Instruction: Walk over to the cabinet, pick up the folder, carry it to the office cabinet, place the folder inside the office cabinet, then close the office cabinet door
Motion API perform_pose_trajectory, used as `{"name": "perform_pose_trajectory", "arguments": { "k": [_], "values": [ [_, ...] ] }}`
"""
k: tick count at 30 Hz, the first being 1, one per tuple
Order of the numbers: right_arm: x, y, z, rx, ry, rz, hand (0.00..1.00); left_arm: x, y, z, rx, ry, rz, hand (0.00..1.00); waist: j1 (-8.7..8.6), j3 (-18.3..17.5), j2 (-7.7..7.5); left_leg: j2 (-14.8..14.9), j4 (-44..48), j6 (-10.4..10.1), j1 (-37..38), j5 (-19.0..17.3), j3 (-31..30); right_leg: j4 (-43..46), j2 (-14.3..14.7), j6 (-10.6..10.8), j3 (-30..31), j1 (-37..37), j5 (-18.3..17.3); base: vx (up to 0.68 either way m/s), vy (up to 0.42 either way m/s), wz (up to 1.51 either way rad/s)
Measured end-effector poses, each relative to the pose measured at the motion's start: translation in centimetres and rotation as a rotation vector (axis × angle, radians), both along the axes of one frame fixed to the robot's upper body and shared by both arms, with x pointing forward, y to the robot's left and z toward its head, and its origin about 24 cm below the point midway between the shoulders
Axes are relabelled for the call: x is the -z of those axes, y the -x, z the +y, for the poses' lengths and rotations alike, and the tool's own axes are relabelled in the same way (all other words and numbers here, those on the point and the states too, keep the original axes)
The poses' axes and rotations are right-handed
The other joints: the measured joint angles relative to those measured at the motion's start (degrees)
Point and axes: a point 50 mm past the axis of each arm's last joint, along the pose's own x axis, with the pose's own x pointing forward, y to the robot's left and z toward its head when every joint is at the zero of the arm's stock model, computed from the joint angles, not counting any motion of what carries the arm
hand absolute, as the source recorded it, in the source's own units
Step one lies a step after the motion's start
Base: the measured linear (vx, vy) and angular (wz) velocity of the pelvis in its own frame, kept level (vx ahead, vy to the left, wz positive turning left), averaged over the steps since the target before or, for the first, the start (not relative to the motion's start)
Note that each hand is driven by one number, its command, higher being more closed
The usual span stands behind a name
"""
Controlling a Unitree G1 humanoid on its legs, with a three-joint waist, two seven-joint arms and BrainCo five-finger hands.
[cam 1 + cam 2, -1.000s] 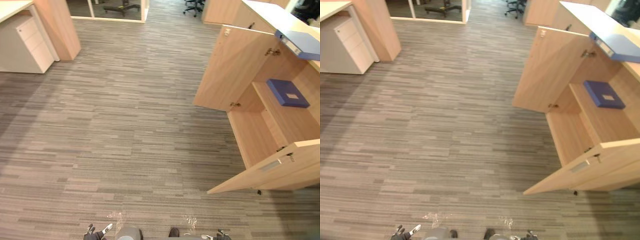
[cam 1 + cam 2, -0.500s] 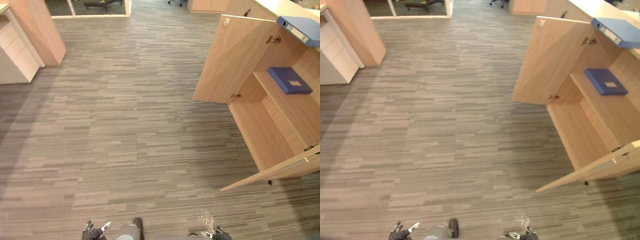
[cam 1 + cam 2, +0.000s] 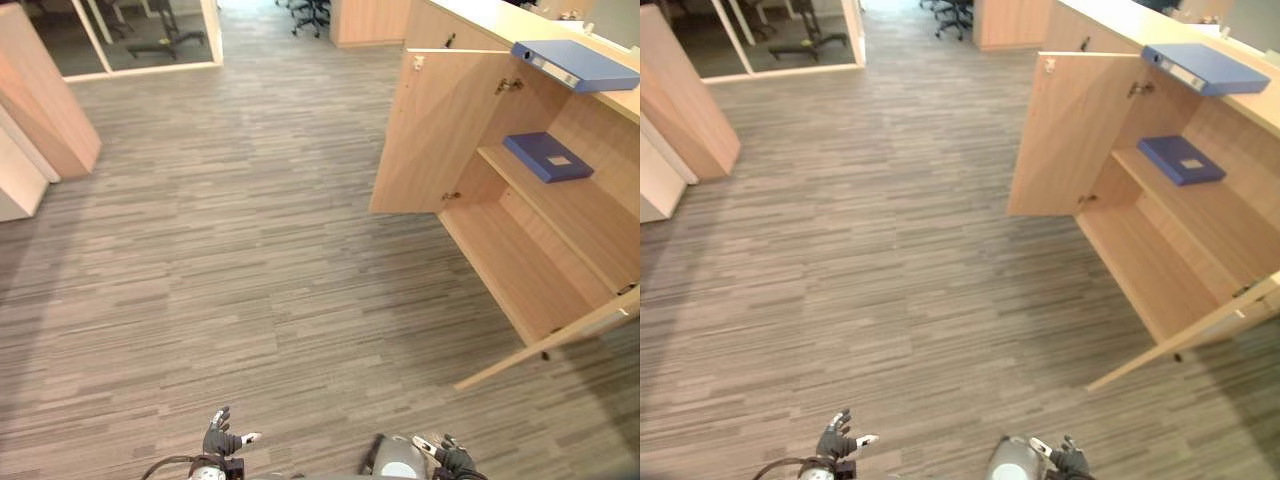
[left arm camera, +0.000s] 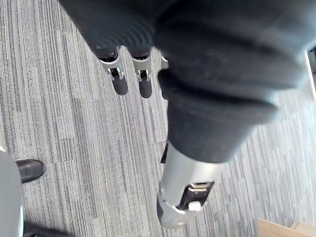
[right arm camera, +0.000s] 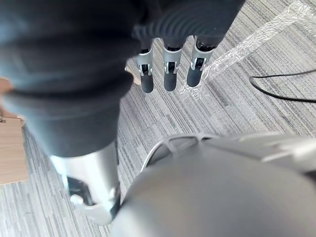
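Grey striped carpet (image 3: 220,250) covers the floor from the near edge to the far rooms. On the right stands the light-wood office cabinet (image 3: 520,270) with both doors open: the far door (image 3: 430,130) swings out to the left, and the near door (image 3: 600,318) shows almost edge-on. Far left is a wooden partition (image 3: 45,100), with a glass-walled room (image 3: 140,35) beyond it and office chairs (image 3: 310,12) at the far end.

Inside the cabinet a shelf (image 3: 590,225) runs along its upper half. A dark blue folder (image 3: 547,157) lies flat on the far end of that shelf (a pale label on its cover). A lighter blue ring binder (image 3: 575,65) lies flat on the cabinet's top (image 3: 480,15), above the folder and apart from it.

The left hand (image 3: 222,438) hangs low at the near edge, left of centre, well apart from the cabinet. Its fingers (image 4: 120,81) are straight and released over the carpet, holding nothing. The right hand (image 3: 445,458) is at the near edge further right, and its fingers (image 5: 168,74) are likewise straight and empty.
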Motion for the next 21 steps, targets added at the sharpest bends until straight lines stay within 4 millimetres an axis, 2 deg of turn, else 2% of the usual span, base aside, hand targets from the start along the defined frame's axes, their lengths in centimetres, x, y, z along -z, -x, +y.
{"name": "perform_pose_trajectory", "arguments": {
  "k": [1,2,3,4,5,7,9,10,12,14,17,20,21],
  "values": [
    [0.0,0.0,0.1,0.001,-0.004,0.000,0.00,0.0,0.0,0.1,0.002,-0.004,0.003,0.00,0.00,0.2,-0.31,0.0,0.0,-0.1,0.1,-0.6,0.0,-2.2,0.7,-1.1,0.0,0.1,0.7,-0.01,-0.204,0.07],
    [0.1,0.3,0.3,0.007,-0.009,0.005,0.00,0.1,0.2,0.3,-0.002,-0.006,0.011,0.00,-0.16,0.2,-0.72,-0.1,0.4,0.0,0.7,-2.1,-0.7,-4.4,0.9,-4.8,0.0,0.4,3.0,0.07,-0.254,0.21],
    [0.2,0.6,0.2,0.009,-0.007,0.016,0.00,0.2,0.3,0.1,-0.021,0.003,0.017,0.00,-0.45,0.2,-0.64,1.0,0.5,-1.3,1.1,-3.1,-1.6,-4.4,1.6,-6.4,-1.3,0.8,3.2,0.17,-0.288,0.28],
    [0.2,0.7,0.1,0.013,-0.005,0.020,0.00,0.2,0.4,0.1,-0.033,0.008,0.019,0.00,-0.65,0.2,-0.08,1.8,0.5,-1.9,1.1,-3.5,-2.1,-5.0,2.5,-6.2,-2.0,1.3,2.6,0.23,-0.244,0.37],
    [0.3,1.0,-0.2,0.024,-0.003,0.031,0.00,0.3,0.6,0.1,-0.051,0.013,0.023,0.00,-1.03,-0.3,1.20,3.8,1.1,-3.1,0.5,-4.4,-3.1,-6.6,4.4,-5.9,-3.7,2.6,1.5,0.33,-0.313,0.43],
    [0.5,1.6,-0.1,0.038,-0.009,0.052,0.00,0.3,0.8,0.3,-0.090,0.019,0.023,0.00,-1.09,-0.4,1.41,6.9,4.0,-4.8,0.0,-5.1,-4.8,-10.0,8.1,-6.2,-6.3,5.4,0.4,0.33,-0.326,0.47],
    [0.7,2.3,0.2,0.071,-0.023,0.066,0.00,0.3,0.9,0.7,-0.131,0.024,0.015,0.00,-0.69,-0.9,0.38,10.2,14.5,-8.0,-3.9,-7.1,-5.4,-16.0,12.0,-6.6,-8.7,10.0,0.5,0.33,-0.393,0.44],
    [0.7,2.7,0.2,0.107,-0.035,0.070,0.00,0.1,0.8,1.0,-0.162,0.029,0.000,0.00,-0.17,-1.1,0.06,12.1,25.6,-10.3,-8.1,-7.9,-4.8,-20.0,14.3,-7.3,-9.5,13.3,1.3,0.26,-0.284,0.25],
    [0.7,2.9,0.1,0.110,-0.028,0.077,0.00,0.0,0.9,1.2,-0.202,0.037,-0.016,0.00,0.41,-1.6,0.16,14.4,37.5,-11.8,-12.9,-7.3,-2.4,-23.3,16.1,-7.8,-9.5,16.2,1.7,0.23,-0.149,0.00],
    [0.7,2.7,-0.2,0.101,-0.021,0.073,0.00,-0.1,0.9,1.5,-0.222,0.036,-0.020,0.00,0.82,-1.8,0.42,16.9,44.2,-11.0,-16.8,-7.8,1.8,-25.8,17.6,-7.6,-8.8,18.5,1.9,0.22,-0.106,-0.14],
    [0.5,1.8,-0.5,0.086,-0.008,0.056,0.00,-0.4,0.6,1.9,-0.249,0.029,-0.045,0.00,1.94,-1.7,0.51,17.2,43.4,-9.4,-20.3,-9.4,3.8,-27.2,17.9,-7.5,-5.6,20.0,1.9,0.21,-0.053,-0.56],
    [0.2,0.3,-0.6,0.052,0.002,0.025,0.00,-0.4,0.8,2.2,-0.271,0.016,-0.046,0.00,2.60,-1.4,0.66,16.7,33.8,-9.0,-21.7,-9.9,0.3,-27.3,17.1,-6.9,-1.0,21.6,1.9,0.20,0.045,-0.83],
    [0.1,0.0,-0.5,0.040,0.003,0.018,0.00,-0.4,0.8,2.2,-0.277,0.017,-0.049,0.00,2.57,-1.0,0.83,16.4,28.5,-9.8,-22.0,-9.4,-2.3,-27.2,16.3,-6.1,0.5,22.5,1.8,0.19,0.095,-0.61]
  ]
}}
